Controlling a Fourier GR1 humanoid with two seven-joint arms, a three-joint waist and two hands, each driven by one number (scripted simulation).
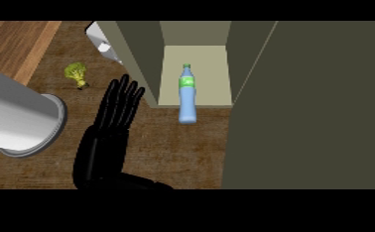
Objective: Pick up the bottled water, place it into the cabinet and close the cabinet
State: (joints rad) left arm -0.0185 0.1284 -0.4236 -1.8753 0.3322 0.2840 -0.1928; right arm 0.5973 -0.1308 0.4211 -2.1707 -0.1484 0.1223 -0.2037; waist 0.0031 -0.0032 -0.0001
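The bottled water (187, 98) is a pale blue bottle with a green label and cap. It rests on the cabinet's beige shelf (209, 62), cap pointing inward, its base reaching just past the shelf's front edge. The cabinet door (307, 107) stands open as a large dark olive panel at the right. My left hand (117, 109) lies over the wooden counter, left of the cabinet, with straight fingers pointing away from me. It holds nothing and is apart from the bottle. My right hand shows nowhere.
A small piece of broccoli (76, 75) lies on the counter at the upper left. A large grey cylinder (26, 119) fills the left edge. A white object (102, 45) sits beside the cabinet's left wall (139, 62).
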